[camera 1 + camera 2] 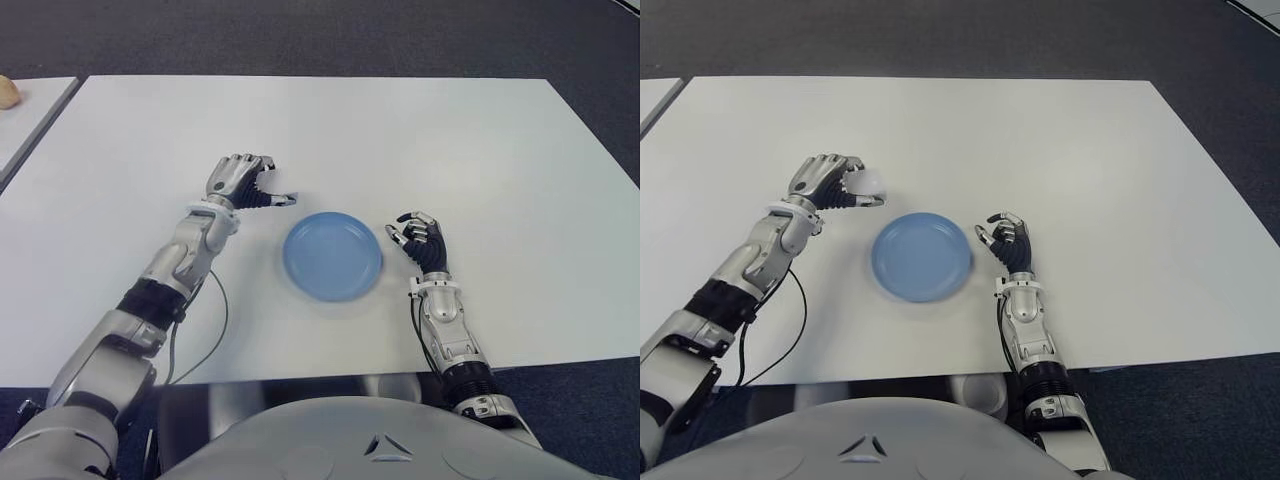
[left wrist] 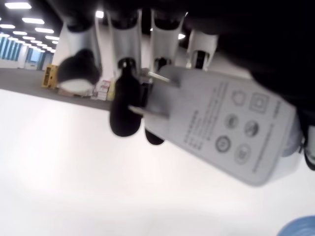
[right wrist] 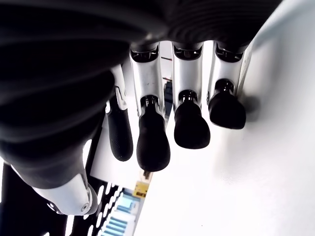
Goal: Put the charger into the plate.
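Right hand [image 1: 420, 235] first, closest to us directly right of the blue plate [image 1: 332, 256], fingers loosely curled around nothing, idle. All the action is up and left of the plate: the left hand [image 1: 243, 182] is wrapped around the white charger [image 2: 224, 135], prongs poking out past the fingertips. It's held just off the plate's upper-left rim above the white table [image 1: 480, 140], seemingly ready to swing across and release.

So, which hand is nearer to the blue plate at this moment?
The right. The right hand shows just beside the blue plate on its right, holding nothing. The left hand is beyond the plate's far-left rim, slightly farther, grasping the white charger.
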